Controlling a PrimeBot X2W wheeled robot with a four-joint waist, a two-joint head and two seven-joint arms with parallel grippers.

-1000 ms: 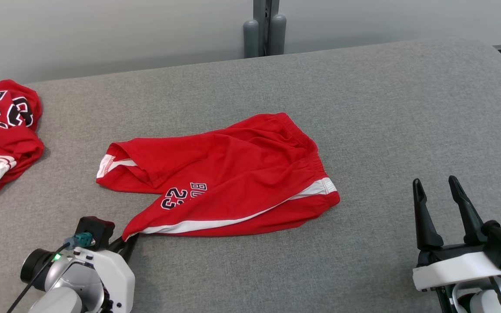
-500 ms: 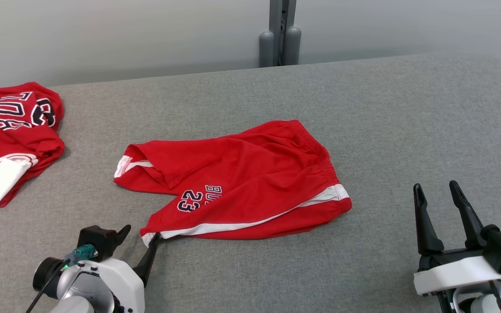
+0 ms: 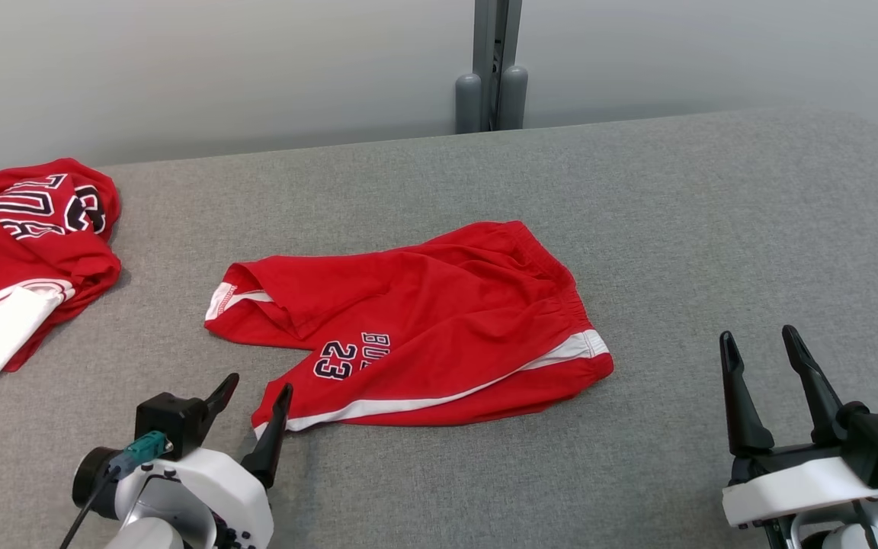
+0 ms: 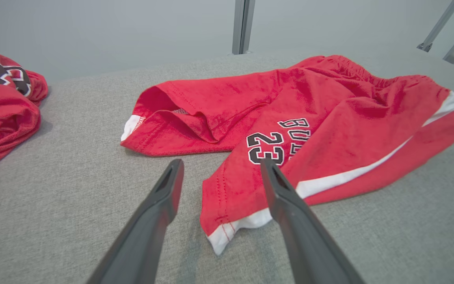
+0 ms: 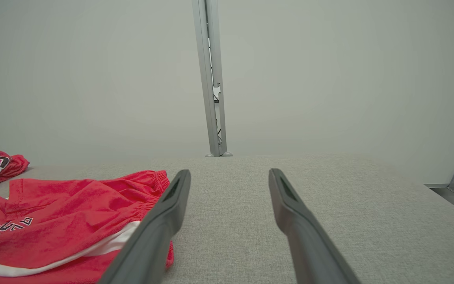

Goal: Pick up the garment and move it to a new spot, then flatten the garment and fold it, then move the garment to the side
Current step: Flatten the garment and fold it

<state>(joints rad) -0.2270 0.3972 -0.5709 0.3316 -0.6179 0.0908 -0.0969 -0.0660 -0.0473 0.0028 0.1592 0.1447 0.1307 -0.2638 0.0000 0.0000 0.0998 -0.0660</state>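
Note:
The garment (image 3: pixel 424 335) is a pair of red shorts with white side stripes and a "23" print, lying rumpled on the grey padded surface (image 3: pixel 675 229). In the left wrist view the shorts (image 4: pixel 329 118) spread ahead, their near hem corner lying between and below the two fingers. My left gripper (image 3: pixel 259 386) stands open just before that corner, holding nothing. My right gripper (image 3: pixel 759 337) is open at the lower right, apart from the cloth. Left of its fingers, the right wrist view shows the shorts (image 5: pixel 73 213).
A second red garment (image 3: pixel 20 244) with white trim and dark lettering lies bunched at the surface's far left. A grey post (image 3: pixel 491 69) stands behind the back edge against a pale wall. The surface's right edge curves away at the upper right.
My left gripper has let go of the shorts' hem corner and opened; the corner now lies on the surface. The camera has shifted, so the scene sits lower and further right.

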